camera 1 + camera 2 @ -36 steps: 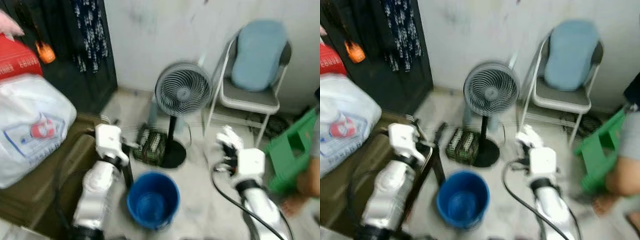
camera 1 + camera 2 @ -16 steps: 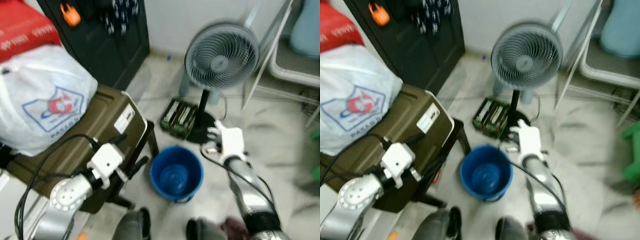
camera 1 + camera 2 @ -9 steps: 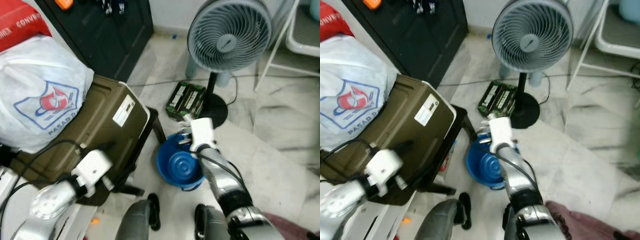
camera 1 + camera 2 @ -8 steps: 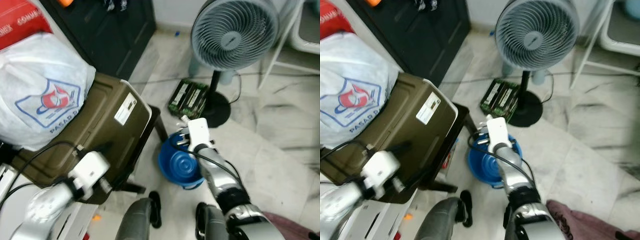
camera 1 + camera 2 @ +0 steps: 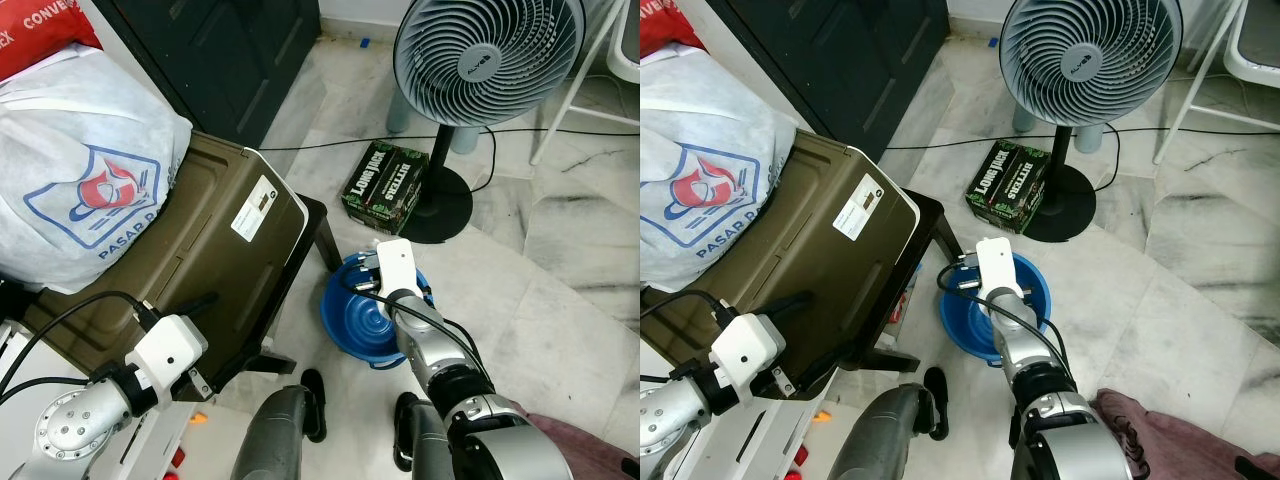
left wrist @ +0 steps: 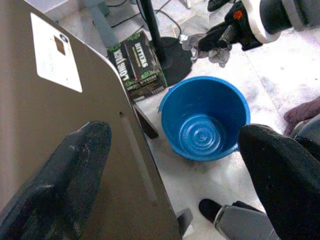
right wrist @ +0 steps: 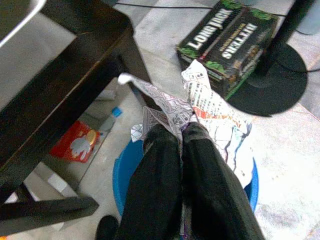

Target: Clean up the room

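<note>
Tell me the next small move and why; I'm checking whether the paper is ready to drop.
Probably open the jaws. The right gripper is shut on the crumpled paper and hangs over the blue bucket, whose mouth lies right beneath, so releasing should drop it inside. It sits near the rim on the fan side, so a slight nudge toward the centre first may be safer.

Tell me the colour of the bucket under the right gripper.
The bucket is blue, clearest in the left wrist view.

Silver arms, white wrist blocks, black cables, black-fingered tool [image 7: 182, 131]
</note>
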`<state>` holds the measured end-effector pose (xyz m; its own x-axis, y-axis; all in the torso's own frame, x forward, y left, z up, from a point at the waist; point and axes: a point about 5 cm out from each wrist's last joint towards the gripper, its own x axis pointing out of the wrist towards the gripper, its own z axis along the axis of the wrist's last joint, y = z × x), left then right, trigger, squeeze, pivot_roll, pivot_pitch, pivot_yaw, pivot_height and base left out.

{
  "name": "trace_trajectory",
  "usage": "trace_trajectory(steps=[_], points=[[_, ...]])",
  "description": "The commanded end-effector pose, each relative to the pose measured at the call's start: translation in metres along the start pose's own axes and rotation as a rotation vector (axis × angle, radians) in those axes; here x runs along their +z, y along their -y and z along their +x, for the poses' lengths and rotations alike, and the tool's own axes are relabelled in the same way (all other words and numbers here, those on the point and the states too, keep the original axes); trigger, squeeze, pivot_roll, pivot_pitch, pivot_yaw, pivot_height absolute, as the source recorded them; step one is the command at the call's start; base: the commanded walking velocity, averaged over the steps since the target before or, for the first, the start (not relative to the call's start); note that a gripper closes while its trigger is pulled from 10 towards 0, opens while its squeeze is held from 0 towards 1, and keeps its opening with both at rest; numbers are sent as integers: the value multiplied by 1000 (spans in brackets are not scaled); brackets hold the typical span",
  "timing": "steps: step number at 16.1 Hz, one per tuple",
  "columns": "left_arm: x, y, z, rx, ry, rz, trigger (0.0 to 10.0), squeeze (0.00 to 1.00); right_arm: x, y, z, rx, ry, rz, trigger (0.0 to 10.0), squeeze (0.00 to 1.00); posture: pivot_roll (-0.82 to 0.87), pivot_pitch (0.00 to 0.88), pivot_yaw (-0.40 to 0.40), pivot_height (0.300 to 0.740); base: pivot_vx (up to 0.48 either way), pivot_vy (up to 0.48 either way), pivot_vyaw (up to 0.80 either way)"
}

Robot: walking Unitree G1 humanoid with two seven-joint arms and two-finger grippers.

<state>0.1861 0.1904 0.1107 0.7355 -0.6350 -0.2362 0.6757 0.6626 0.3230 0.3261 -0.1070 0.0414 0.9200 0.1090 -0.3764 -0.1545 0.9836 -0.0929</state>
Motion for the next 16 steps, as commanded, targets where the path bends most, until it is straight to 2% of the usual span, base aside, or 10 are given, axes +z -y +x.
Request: trace_trajectory(steps=[1, 4, 7, 12, 14, 16], points=[[-3, 0, -5, -10, -27, -4, 10000, 0, -4, -4, 0, 4, -14, 19, 10000, 1000, 300, 363, 219, 740, 0, 0, 0], [-3, 0, -5, -3, -26, -21, 10000, 0, -1, 1, 2, -15, 1, 18, 10000, 1000, 297, 359, 216, 740, 0, 0, 0], [-2, 0, -4, 1, -26, -21, 10000, 0, 8, 3, 3, -30, 67, 11, 10000, 1000, 299, 352, 212, 740, 0, 0, 0], [-3, -1, -1, 7, -25, -21, 10000, 0, 22, -1, 2, -6, 165, 47, 10000, 1000, 293, 342, 211, 740, 0, 0, 0], [-5, 0, 2, 10, -21, -23, 10000, 0, 30, -8, -6, 66, 259, 85, 10000, 1000, 272, 336, 202, 740, 0, 0, 0], [-6, 1, 9, 18, -7, -28, 10000, 0, 25, -17, -27, 163, 321, 68, 10000, 1000, 232, 323, 182, 740, 0, 0, 0]])
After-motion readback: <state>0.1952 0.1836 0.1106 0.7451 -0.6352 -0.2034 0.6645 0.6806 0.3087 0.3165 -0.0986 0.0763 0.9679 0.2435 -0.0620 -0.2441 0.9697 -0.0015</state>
